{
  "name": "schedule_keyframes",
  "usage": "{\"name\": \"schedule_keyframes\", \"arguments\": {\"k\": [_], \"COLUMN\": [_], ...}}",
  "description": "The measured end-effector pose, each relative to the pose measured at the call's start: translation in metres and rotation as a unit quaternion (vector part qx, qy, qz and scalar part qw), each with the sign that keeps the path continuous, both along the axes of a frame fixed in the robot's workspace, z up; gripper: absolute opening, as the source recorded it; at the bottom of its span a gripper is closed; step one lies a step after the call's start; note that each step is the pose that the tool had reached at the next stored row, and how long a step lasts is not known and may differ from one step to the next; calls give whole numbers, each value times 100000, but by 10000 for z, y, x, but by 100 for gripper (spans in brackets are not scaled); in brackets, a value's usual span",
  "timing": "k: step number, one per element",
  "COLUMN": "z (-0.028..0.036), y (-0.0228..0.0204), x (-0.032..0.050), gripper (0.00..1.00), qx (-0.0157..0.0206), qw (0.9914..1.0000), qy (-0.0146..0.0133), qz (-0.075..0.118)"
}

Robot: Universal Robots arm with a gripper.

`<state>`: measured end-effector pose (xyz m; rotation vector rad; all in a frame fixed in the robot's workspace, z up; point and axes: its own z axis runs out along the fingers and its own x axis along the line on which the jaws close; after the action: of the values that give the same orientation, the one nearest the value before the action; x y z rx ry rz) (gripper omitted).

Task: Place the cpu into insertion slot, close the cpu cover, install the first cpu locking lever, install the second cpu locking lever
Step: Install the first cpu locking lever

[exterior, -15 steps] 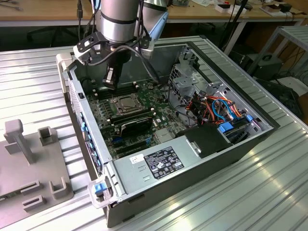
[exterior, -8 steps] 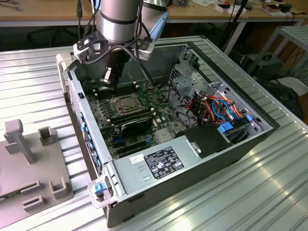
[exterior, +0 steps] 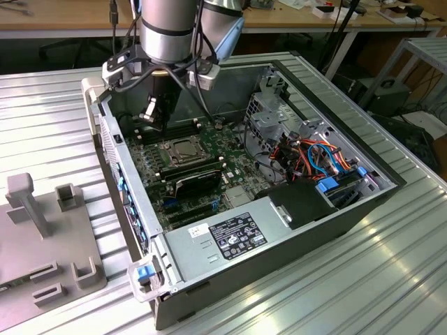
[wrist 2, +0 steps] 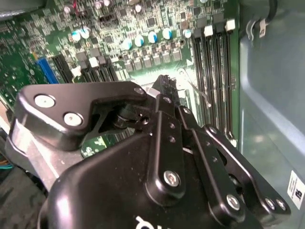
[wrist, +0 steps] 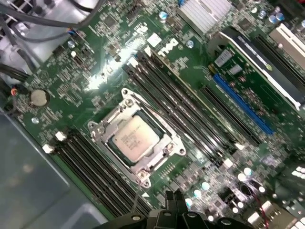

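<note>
cpu (wrist: pixel 135 141) seated, cpu cover (wrist: pixel 108 125) flat over it. fingers (wrist: pixel 170 198) pressed together, empty, hovering near cover corner, not touching. Step, judged: locking levers; latch state unclear. Push needs tips on lever wire (wrist 2: pixel 196 93), clear of memory slots (wrist: pixel 190 124).

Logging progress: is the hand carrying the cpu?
No, in the first wrist view the cpu lies seated in the insertion slot, apart from the hand.
</note>
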<state>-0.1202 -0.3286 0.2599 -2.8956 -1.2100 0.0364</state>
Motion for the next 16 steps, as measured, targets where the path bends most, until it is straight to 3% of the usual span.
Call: {"name": "schedule_keyframes", "arguments": {"k": [6,11,13,15,16], "z": [-2,-4,-5,-7,-8], "y": [0,0,0,0,0], "x": [-15,-16,-15,-15,-15], "gripper": [11,11,11,11,11], "qx": [-3,-3,-3,-5,-2], "qw": [99952,99817,99736,99526,99466], "qy": [3,4,1,2,3], "qz": [-3105,-6039,-7266,-9720,-10320]}}
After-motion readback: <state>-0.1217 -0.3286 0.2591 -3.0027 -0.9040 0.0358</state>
